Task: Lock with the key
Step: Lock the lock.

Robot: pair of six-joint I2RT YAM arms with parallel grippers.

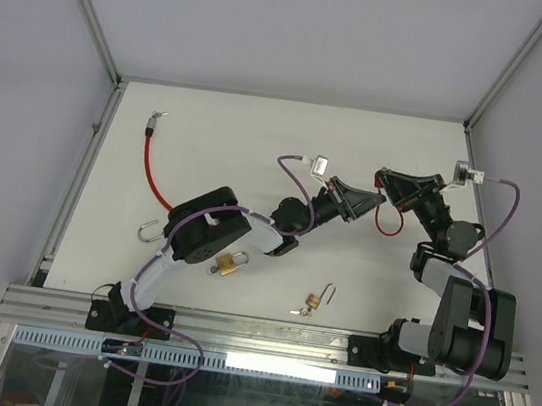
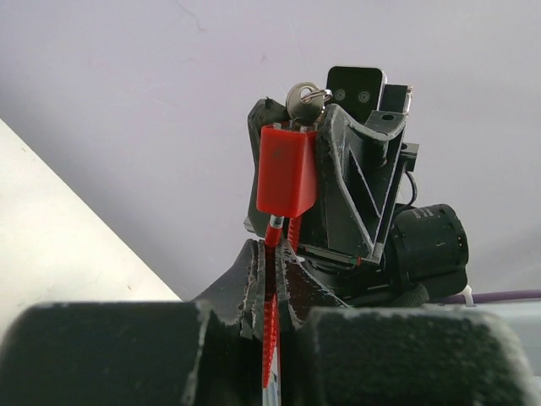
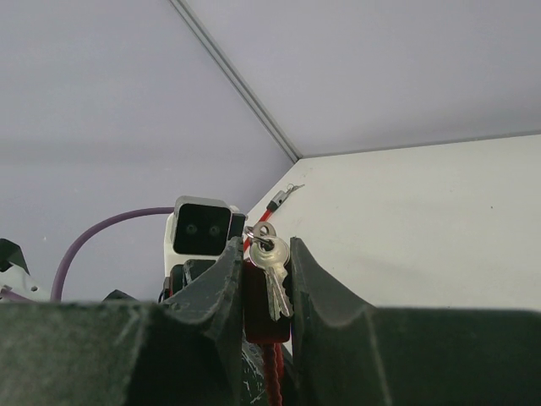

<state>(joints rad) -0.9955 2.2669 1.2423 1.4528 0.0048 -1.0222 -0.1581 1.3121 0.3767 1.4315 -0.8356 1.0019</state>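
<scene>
A red cable lock has a small red body (image 2: 286, 169) with silver keys (image 2: 304, 100) on a ring at its top. My left gripper (image 2: 272, 249) is shut on the red cable (image 2: 270, 326) just below the body. My right gripper (image 3: 266, 254) is shut on the body (image 3: 264, 309), and a silver key (image 3: 274, 275) lies flat against the body between the fingers. In the top view both grippers, left (image 1: 362, 204) and right (image 1: 384, 191), meet nose to nose right of table centre. I cannot tell whether a key sits in the keyhole.
Another red cable (image 1: 153, 181) curves across the left of the table to its metal end (image 1: 153, 124). Two brass padlocks (image 1: 227, 263) (image 1: 316, 300) lie near the front edge. A silver shackle (image 1: 149, 231) lies at the left.
</scene>
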